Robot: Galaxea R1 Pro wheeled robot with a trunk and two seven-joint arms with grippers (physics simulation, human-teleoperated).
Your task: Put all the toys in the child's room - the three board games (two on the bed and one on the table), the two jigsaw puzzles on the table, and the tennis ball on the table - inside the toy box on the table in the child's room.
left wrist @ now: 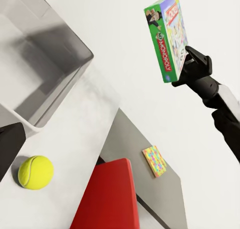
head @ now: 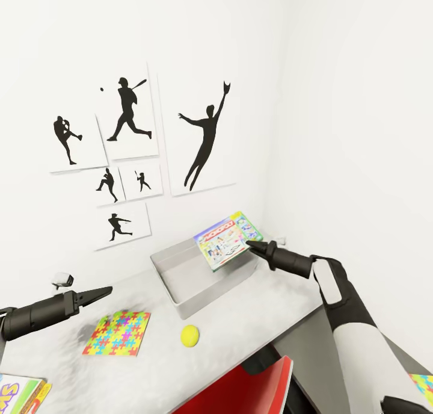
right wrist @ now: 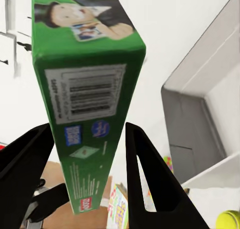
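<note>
- Counted on the table point(head: 252, 327): one jigsaw puzzle point(head: 118, 333), one tennis ball point(head: 190, 335), one toy box point(head: 180, 281). One Monopoly board game point(head: 227, 240) is in the air above the toy box's far right corner. Six black sports-silhouette pictures point(head: 207, 137) hang on the white wall.
- At the far left, a printed box point(head: 21, 393) is cut off by the picture's lower corner, so what it is stays unclear.
- The left gripper point(head: 103, 292) hovers over the table's left part, above and left of the jigsaw puzzle; its fingers are wide open and grip nothing.
- A red chair point(head: 252, 387) shows partly below the table edge, beneath the ball.
- The right gripper point(head: 251, 245) pinches the Monopoly board game by its edge, the box tilted; the right wrist view shows both fingers point(right wrist: 150, 179) pressed on its sides.
- At the far right, another multicoloured square point(head: 424, 387) is cut off at the lower corner.
</note>
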